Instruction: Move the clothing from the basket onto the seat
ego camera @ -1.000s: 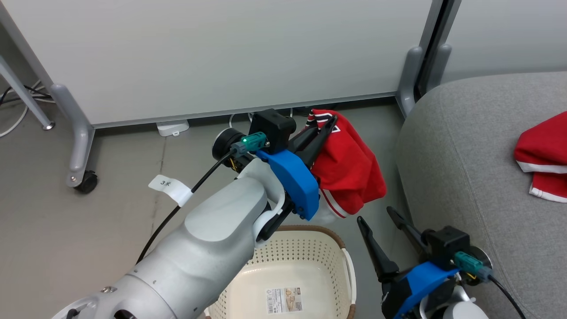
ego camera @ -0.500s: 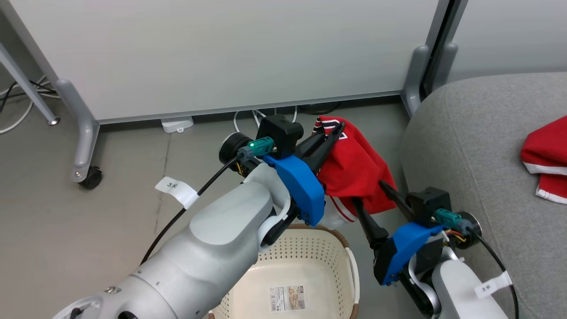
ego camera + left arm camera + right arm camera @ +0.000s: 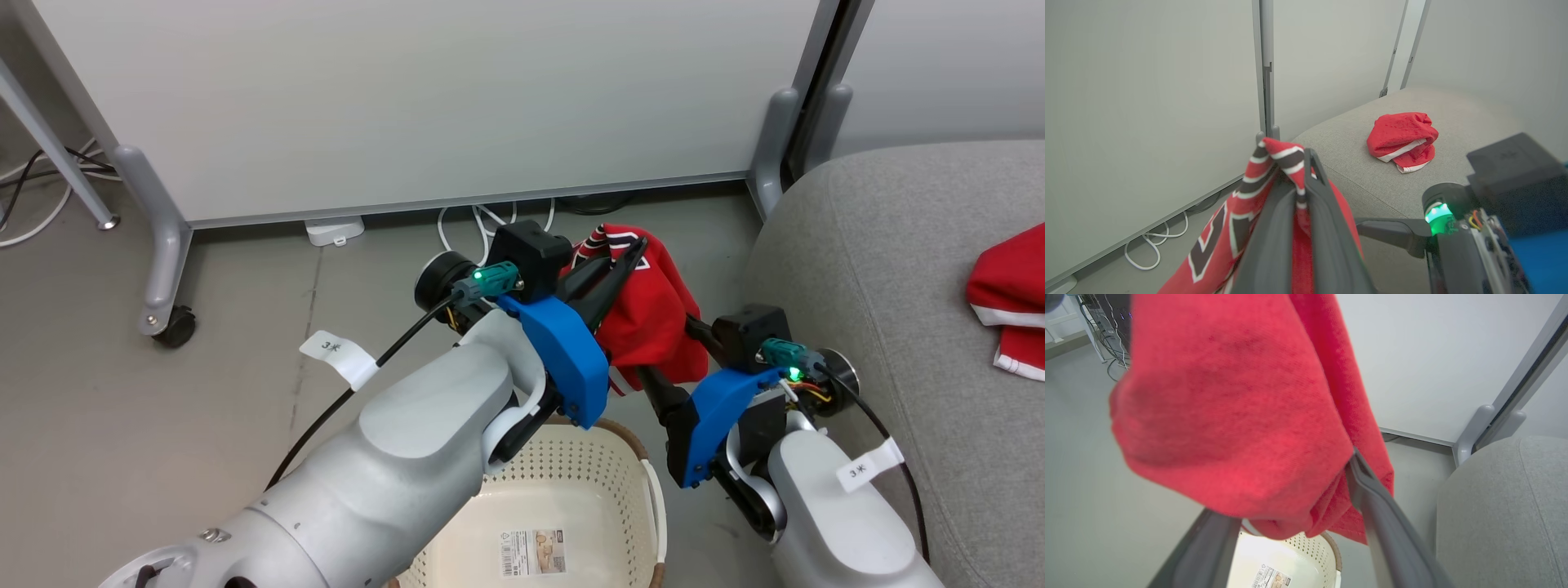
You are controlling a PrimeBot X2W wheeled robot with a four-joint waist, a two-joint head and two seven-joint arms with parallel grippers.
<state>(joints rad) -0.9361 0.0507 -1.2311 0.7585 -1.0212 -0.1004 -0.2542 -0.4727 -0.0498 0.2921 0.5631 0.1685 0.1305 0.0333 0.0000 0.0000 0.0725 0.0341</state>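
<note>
Red garment [image 3: 661, 318] with striped collar and black-white numerals, hanging bunched

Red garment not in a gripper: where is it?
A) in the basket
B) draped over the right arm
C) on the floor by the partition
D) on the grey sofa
D: the loose red garment lies bunched on the sofa, while the left gripper is shut on the numbered garment.
</note>
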